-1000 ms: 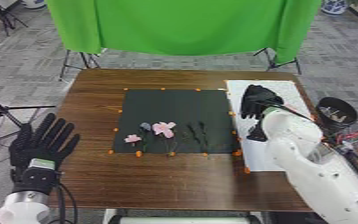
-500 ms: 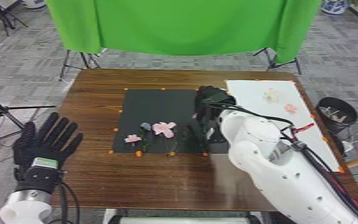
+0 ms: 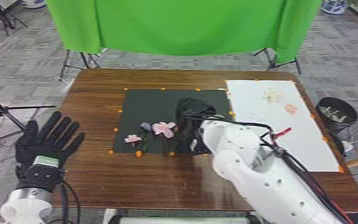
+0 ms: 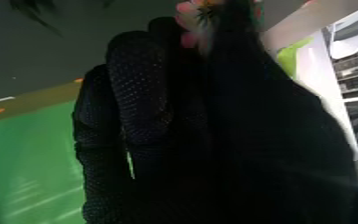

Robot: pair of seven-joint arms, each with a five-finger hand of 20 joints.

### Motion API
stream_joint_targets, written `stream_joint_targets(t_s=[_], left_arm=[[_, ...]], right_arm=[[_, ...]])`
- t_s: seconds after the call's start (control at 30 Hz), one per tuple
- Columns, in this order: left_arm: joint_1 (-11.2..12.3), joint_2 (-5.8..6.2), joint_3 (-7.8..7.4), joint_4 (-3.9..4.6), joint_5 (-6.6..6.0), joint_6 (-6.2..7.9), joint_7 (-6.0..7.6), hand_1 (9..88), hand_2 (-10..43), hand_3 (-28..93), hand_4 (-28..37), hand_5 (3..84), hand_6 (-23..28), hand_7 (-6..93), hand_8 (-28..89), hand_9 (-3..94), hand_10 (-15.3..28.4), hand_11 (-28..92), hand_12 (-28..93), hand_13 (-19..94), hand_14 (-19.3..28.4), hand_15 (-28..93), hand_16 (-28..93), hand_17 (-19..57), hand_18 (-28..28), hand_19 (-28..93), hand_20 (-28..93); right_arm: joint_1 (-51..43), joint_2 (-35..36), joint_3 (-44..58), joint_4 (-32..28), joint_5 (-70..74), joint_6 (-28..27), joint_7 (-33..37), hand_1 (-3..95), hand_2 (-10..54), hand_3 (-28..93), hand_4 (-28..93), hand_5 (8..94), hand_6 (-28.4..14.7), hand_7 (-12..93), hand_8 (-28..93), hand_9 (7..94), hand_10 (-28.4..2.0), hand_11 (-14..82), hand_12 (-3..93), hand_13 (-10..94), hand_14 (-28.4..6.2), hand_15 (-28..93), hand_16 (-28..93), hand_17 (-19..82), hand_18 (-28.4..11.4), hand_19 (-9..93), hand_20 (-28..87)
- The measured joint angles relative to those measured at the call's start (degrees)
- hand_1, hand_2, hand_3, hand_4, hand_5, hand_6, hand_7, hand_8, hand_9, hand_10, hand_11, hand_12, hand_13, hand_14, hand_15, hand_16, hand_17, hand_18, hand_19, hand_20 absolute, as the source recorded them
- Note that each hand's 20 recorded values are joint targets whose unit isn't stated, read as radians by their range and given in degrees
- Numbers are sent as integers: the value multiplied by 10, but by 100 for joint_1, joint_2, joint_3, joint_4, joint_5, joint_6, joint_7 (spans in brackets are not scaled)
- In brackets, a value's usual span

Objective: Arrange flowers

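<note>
My right hand is over the right part of the black mat, its fingers straight, hiding part of the dark stems there. Just left of it lies the large pink flower, with a bluish bloom and a small pink flower farther left. On the white sheet are a pale yellow flower and a pink one. In the right wrist view, pink petals show beside the tips of my right hand. My left hand is spread at the table's left edge.
Orange tabs line the mat's edges on the brown table. A black bin stands off the table's right side, and a green cloth hangs beyond its far edge.
From the white sheet, my right hand has moved left over the black mat. The sheet's yellow and pink flowers are uncovered. My left hand has shifted only slightly.
</note>
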Motion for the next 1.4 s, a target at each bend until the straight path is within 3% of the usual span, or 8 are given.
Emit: stream_joint_targets(t_s=[0.23, 0.63, 0.8, 0.87, 0.97, 1.23, 1.4], left_arm=[[-5, 0, -5, 0, 1, 5, -22, 266, 135, 704, -283, 385, 91, 138, -92, 319, 158, 191, 111, 213, 160, 349, -65, -97, 153, 375, 76], [-22, 0, 15, 0, -8, 1, 4, 265, 132, 707, -283, 384, 91, 139, -92, 318, 158, 191, 111, 211, 160, 351, -65, -97, 153, 376, 75], [-8, -6, 18, -5, -12, -1, 59, 266, 132, 706, -283, 384, 91, 139, -92, 316, 158, 189, 111, 211, 161, 351, -66, -97, 153, 376, 74], [5, -7, 18, -7, -13, -1, 88, 266, 132, 706, -283, 384, 92, 138, -92, 317, 158, 190, 111, 211, 160, 351, -66, -96, 152, 374, 74], [39, -6, 16, -15, -19, -1, 148, 266, 131, 707, -283, 384, 91, 139, -93, 316, 158, 190, 112, 211, 161, 351, -66, -96, 152, 374, 74], [138, -6, -32, -21, -64, 7, 243, 271, 127, 709, -283, 383, 91, 140, -93, 316, 158, 191, 112, 211, 160, 351, -66, -96, 152, 374, 75], [129, -6, -28, -20, -67, 6, 249, 273, 126, 708, -283, 384, 92, 141, -93, 317, 158, 192, 112, 212, 160, 352, -66, -96, 153, 374, 75]], right_arm=[[-22, -32, -14, 45, -3, -30, 7, 574, -95, 704, -283, 624, -9, 213, -121, 673, -123, 168, 176, 699, -68, 569, 325, 331, -225, 799, 341], [-118, 0, 266, -126, 83, -96, 84, 509, -95, 741, -283, 552, -32, 188, -128, 589, -147, 143, 159, 672, -89, 585, 292, 315, -229, 792, 330], [-131, 227, 669, -186, 108, 334, 302, 478, -95, 768, -283, 520, -43, 175, -121, 532, -155, 125, 152, 640, -109, 604, 242, 302, -228, 776, 312], [-115, 422, 837, -143, 107, 630, 484, 458, -95, 787, -283, 467, -56, 160, -115, 462, -165, 93, 139, 611, -122, 578, 178, 289, -222, 743, 279], [-68, 801, 1098, 47, 122, 826, 768, 450, -95, 795, -283, 409, -69, 147, -112, 399, -173, 84, 129, 583, -132, 556, 155, 279, -221, 724, 252], [197, 1680, 1557, 1135, 662, 782, 1303, 466, -95, 795, -283, 365, -68, 150, -114, 349, -169, 90, 119, 560, -131, 567, 147, 275, -221, 733, 240], [368, 1711, 1678, 1674, 816, 326, 1388, 470, -95, 787, -283, 369, -64, 153, -116, 352, -162, 98, 113, 560, -130, 569, 140, 274, -222, 743, 238]])
